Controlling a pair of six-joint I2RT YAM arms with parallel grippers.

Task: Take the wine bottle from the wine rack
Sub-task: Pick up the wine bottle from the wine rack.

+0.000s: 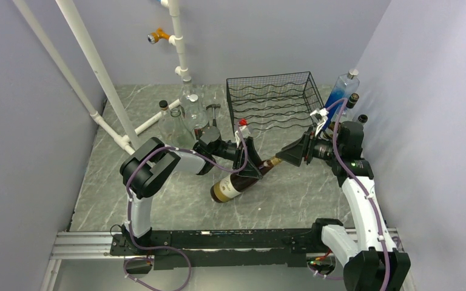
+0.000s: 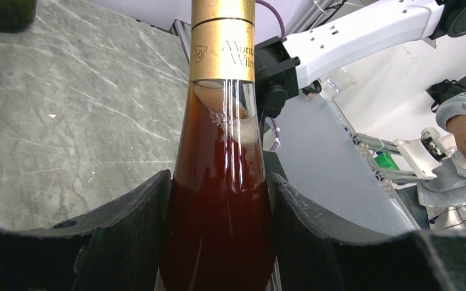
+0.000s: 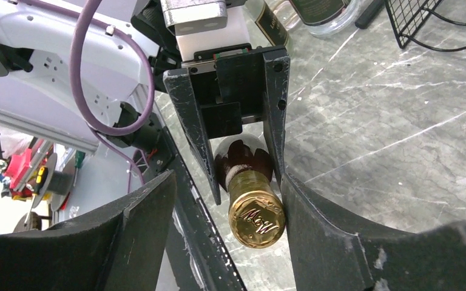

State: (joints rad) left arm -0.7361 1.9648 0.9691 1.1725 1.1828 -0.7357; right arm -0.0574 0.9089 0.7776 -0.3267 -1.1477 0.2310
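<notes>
Prob. handover: left end effector (image 1: 250,165) is gripping wine bottle (image 1: 227,188), off wine rack (image 1: 273,100); right end effector (image 3: 224,182) is straddling gold cap (image 3: 256,215), jaws apart, needs closing.

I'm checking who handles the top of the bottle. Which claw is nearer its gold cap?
Right. The right claw has a finger on each side of the gold cap, not yet closed on it; the left claw grips the bottle lower down, at its shoulder.
</notes>
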